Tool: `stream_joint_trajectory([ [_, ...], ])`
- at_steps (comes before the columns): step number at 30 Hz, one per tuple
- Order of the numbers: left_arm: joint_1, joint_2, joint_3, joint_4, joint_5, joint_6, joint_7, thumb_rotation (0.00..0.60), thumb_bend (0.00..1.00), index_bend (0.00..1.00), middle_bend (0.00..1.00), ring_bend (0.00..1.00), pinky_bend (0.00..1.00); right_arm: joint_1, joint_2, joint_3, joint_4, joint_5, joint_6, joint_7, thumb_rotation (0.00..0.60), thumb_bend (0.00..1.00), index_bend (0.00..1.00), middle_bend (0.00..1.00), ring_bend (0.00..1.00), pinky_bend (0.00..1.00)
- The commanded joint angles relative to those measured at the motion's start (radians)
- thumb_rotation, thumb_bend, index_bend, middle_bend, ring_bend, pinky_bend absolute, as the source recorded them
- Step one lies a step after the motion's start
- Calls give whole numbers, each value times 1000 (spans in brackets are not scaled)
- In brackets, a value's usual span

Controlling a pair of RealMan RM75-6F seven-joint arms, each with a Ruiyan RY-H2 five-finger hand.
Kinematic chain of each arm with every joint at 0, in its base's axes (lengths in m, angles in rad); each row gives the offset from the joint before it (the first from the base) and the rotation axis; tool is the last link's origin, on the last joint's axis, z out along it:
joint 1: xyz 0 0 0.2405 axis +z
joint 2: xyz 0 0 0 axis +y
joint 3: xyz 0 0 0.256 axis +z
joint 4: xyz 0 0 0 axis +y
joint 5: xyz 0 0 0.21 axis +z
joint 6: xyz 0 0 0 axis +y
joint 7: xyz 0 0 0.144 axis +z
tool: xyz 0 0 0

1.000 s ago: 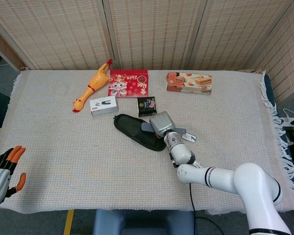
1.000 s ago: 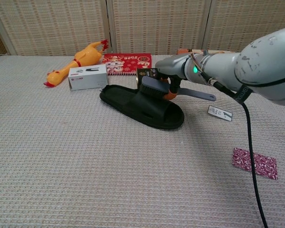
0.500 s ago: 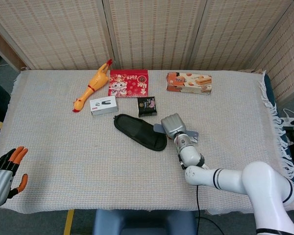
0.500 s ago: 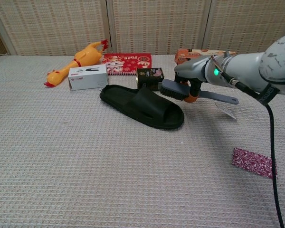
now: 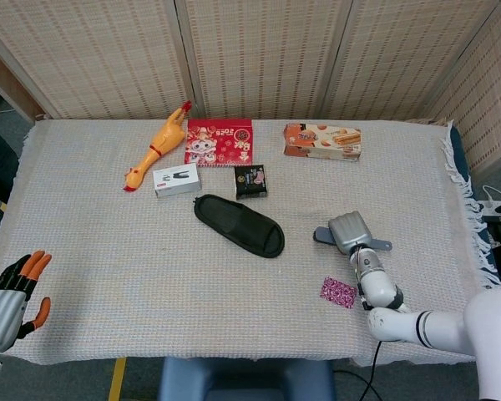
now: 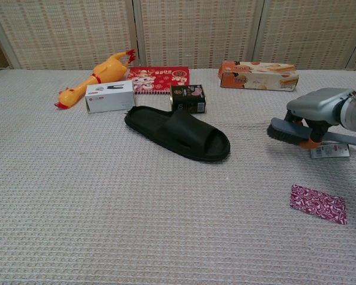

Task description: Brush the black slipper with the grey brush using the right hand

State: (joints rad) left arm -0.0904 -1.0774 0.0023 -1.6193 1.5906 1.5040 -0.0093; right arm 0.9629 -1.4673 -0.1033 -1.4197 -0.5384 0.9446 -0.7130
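The counter (image 5: 108,276), covered in a pale woven cloth, carries everything here; the black slipper (image 6: 178,132) lies flat near its middle, toe opening toward the robot's right, with a small dark box (image 6: 187,98) just behind it and a white box (image 6: 109,96), a red booklet (image 6: 158,79) and a yellow rubber chicken (image 6: 95,76) further back on the left. The right hand (image 6: 320,107) sits well apart from the slipper, over the right side of the counter, its fingers clamped on the grey brush (image 6: 288,132), whose bristles point down close to the cloth, the handle running off to the right beside a white tag (image 6: 329,152). The left hand (image 5: 7,302) hangs at the near left edge, fingers apart and holding nothing. A patterned red packet (image 6: 318,203) lies near the brush. The risk, as I judge it, is that the brush is set down or dragged on bare cloth, and if the hand loosens its hold the brush could tip and snag the tag
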Motion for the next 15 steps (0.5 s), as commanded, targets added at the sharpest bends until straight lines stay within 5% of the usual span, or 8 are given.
stream_joint_trajectory([
  [1, -1, -1, 0, -1, -2, -4, 5, 600, 542, 0, 0, 0, 123, -100, -45, -32, 121, -147, -16, 120, 600, 461, 472, 390, 354, 651],
  [8, -1, -4, 1, -8, -6, -8, 15, 600, 564, 0, 0, 0, 124, -145, -56, -6, 171, -302, -35, 224, 600, 460, 60, 159, 193, 547],
  [15, 1, -3, 6, -13, 0, -7, 24, 600, 559, 0, 0, 0, 126, -170, -14, 3, 131, -347, -59, 237, 600, 422, 0, 23, 61, 391],
])
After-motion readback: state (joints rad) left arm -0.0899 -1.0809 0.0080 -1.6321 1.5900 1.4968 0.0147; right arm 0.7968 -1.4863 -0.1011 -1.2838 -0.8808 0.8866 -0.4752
